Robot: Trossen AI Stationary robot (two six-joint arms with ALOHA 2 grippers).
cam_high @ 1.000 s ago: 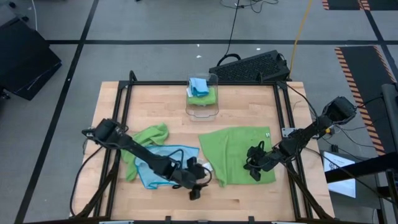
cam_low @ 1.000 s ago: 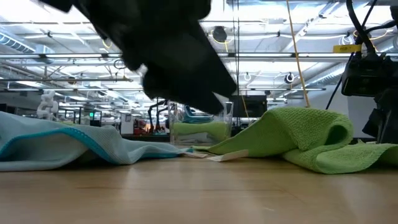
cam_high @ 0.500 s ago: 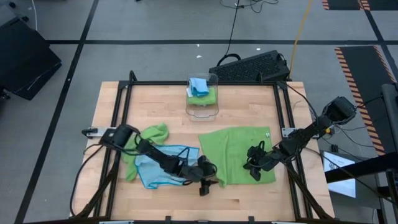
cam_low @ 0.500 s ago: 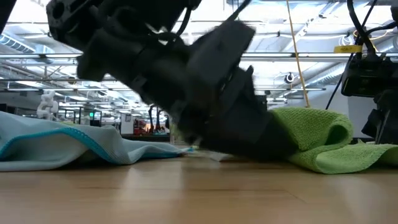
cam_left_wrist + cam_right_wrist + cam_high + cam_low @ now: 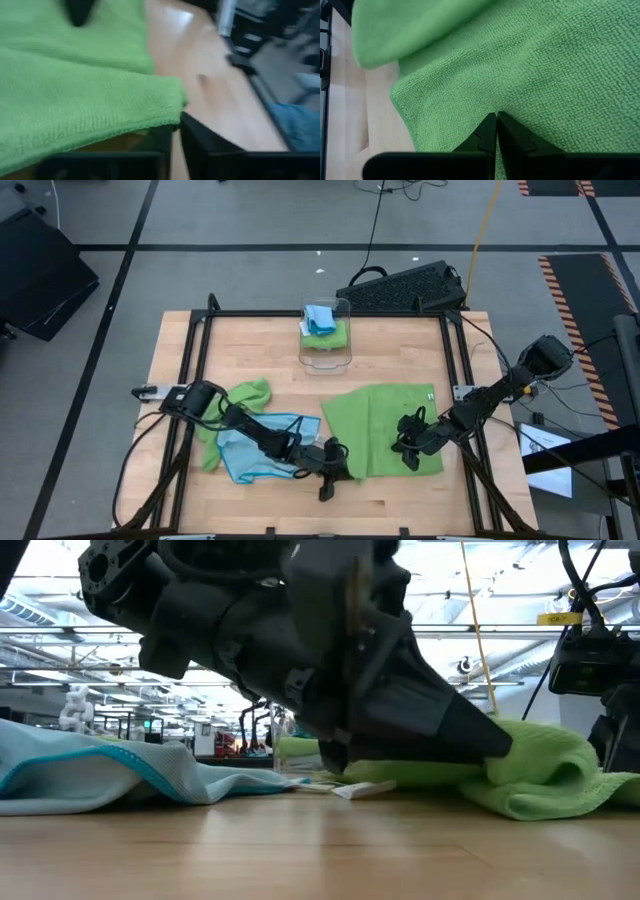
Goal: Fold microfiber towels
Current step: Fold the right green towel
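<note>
L gripper (image 5: 338, 467) pinches green towel (image 5: 385, 420) at its near-left corner; R gripper (image 5: 408, 452) closed, pressing same towel's right side.

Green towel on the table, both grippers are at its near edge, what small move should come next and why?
Probably lift the left gripper slightly and carry its corner across the green towel toward the far edge. Its fingers look closed on the near left corner, and the right gripper, shut, presses the towel flat on the table, so a fold could begin.
</note>
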